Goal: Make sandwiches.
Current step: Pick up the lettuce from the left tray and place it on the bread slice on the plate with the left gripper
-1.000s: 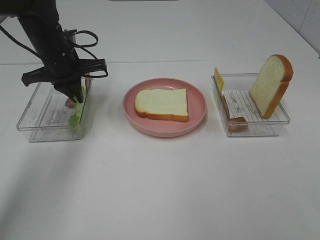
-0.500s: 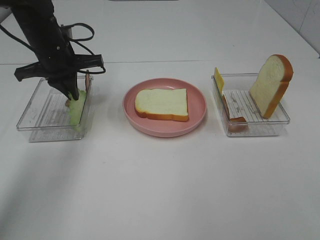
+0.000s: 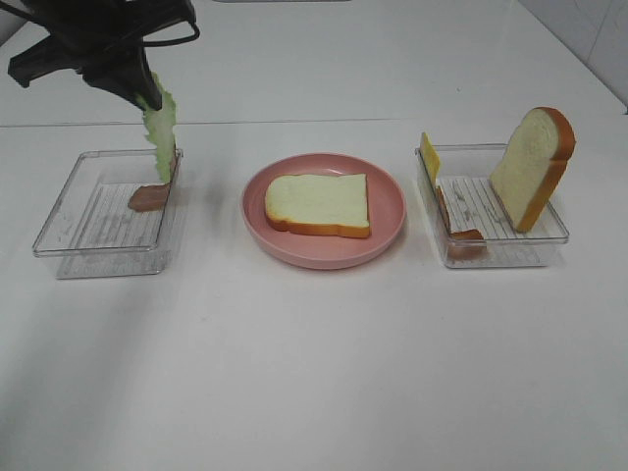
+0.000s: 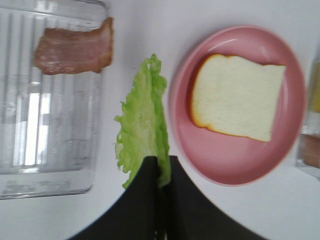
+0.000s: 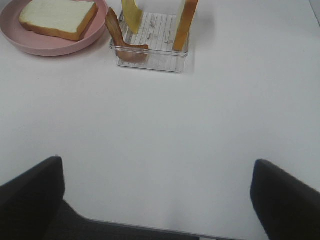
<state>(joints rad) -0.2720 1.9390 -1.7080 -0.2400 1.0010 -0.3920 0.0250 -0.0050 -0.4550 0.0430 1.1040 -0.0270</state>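
My left gripper [image 3: 145,96] is shut on a green lettuce leaf [image 3: 161,130] and holds it hanging above the far right corner of the left clear tray [image 3: 69,221]. The left wrist view shows the leaf [image 4: 142,122] pinched between the black fingertips [image 4: 150,172]. A bacon strip [image 3: 149,197] lies in that tray. One white bread slice [image 3: 319,204] lies flat on the pink plate [image 3: 388,231]. The right tray [image 3: 510,250] holds an upright bread slice [image 3: 533,167], a yellow cheese slice [image 3: 429,155] and bacon [image 3: 457,224]. My right gripper [image 5: 156,167] is open and empty, well short of that tray.
The white table [image 3: 314,373] stretches in front of the plate and both trays. In the right wrist view the right tray [image 5: 150,57] with bacon [image 5: 117,32], cheese [image 5: 131,11] and bread [image 5: 185,20] lies beyond the open fingers [image 5: 35,192].
My left gripper has risen out of the left tray with the lettuce leaf, which now hangs free above it. The bacon strip stays in the tray. Nothing else moved.
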